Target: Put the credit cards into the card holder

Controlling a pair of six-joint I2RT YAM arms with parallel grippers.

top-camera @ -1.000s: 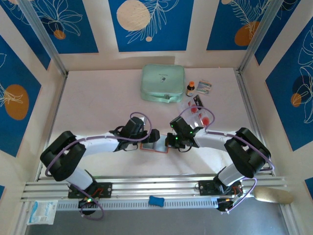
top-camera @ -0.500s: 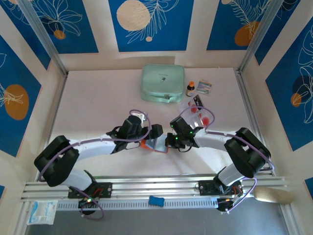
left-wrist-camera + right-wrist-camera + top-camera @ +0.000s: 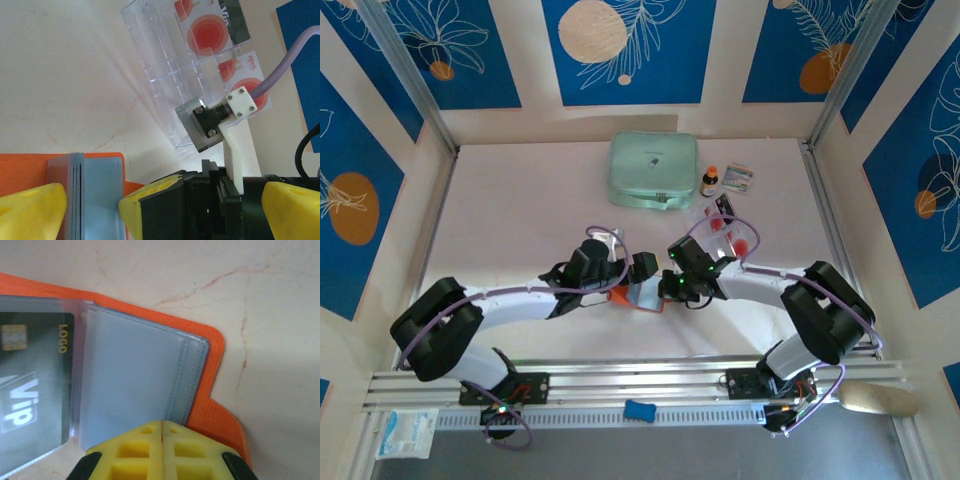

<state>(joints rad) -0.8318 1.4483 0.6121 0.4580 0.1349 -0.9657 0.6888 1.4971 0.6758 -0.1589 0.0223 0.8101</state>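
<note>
Robot lab test cell: pale table (image 3: 520, 210) inside blue-patterned panels (image 3: 630, 60), aluminium rails (image 3: 640, 378)

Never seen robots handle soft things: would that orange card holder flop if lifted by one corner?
Probably floppy: the card holder has thin clear sleeves fanning from its orange cover. Likely light: thin, with one dark card showing inside. Lying flat, it should slide rather than roll.

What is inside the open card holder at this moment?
One dark VIP card sits in a clear sleeve of the orange card holder. The sleeve beside it looks empty; the stacked sleeves beneath are covered.
</note>
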